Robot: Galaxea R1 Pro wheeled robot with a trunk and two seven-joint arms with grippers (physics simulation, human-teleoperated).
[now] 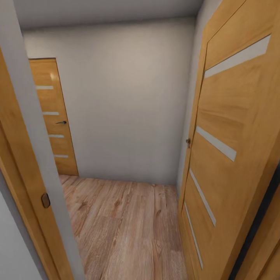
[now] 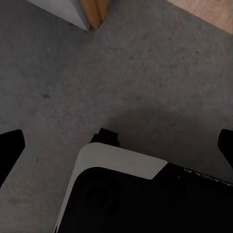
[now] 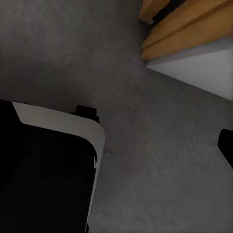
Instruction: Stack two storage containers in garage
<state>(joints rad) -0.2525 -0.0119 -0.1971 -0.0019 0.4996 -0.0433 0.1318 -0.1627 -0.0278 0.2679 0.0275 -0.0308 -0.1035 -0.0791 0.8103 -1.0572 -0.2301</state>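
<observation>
The two storage containers are out of view. In the left wrist view my left gripper [image 2: 116, 150] is open, its black fingertips [image 2: 10, 145] far apart at the frame's sides with nothing between them, hanging over the dark grey concrete floor [image 2: 145, 77]. My right gripper [image 3: 116, 148] also looks open and empty, with one black fingertip [image 3: 226, 145] at the frame's edge above the same concrete floor [image 3: 160, 160]. My own black and white base [image 2: 121, 194] lies below both grippers.
The head view looks through a doorway into a small hall with light wood-plank flooring [image 1: 124, 229] and a pale wall [image 1: 124, 101]. An open honey-brown door [image 1: 229, 155] stands close on the right, the door frame [image 1: 27, 186] close on the left, a shut door [image 1: 52, 116] beyond.
</observation>
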